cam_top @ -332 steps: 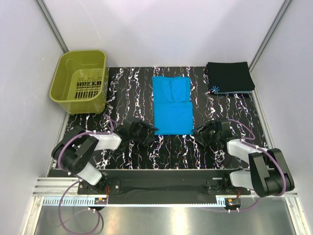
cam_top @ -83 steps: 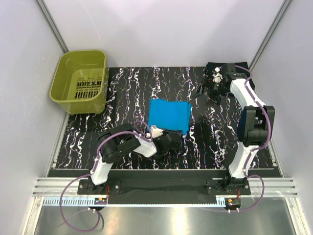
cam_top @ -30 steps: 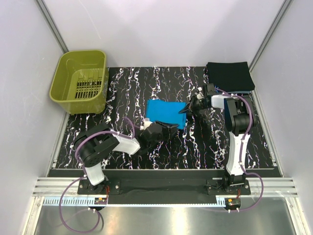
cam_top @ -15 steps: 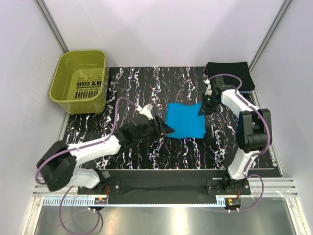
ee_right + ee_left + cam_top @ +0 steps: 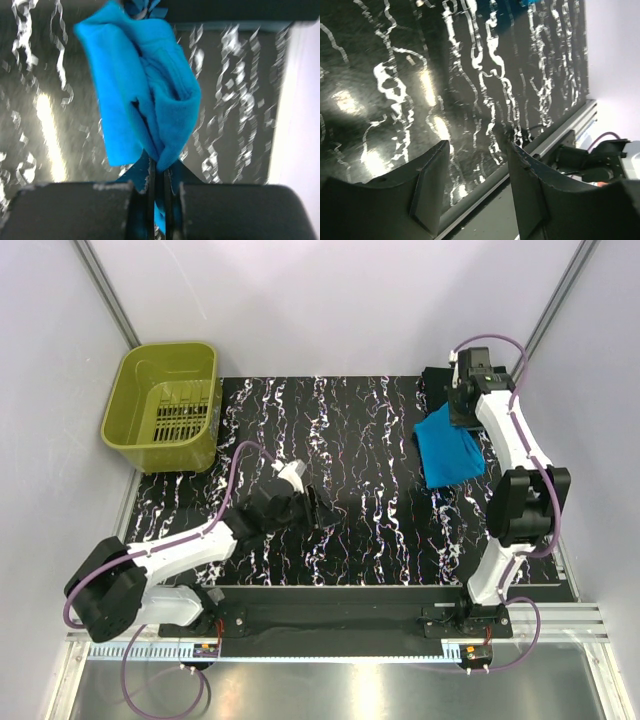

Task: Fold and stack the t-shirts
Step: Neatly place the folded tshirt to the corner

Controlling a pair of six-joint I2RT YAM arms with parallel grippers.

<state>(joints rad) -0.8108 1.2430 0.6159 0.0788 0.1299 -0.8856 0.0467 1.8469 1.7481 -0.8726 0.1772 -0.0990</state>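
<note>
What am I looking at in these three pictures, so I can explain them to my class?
Two robot arms are bolted at the near edge of a black marbled table. One picture looks down from above; the other two come from a camera on each wrist. The right gripper is shut on a turquoise t-shirt, which hangs from it beside the black t-shirt in the far right corner. The left gripper is open and empty over the table. An olive basket stands far left.
</note>
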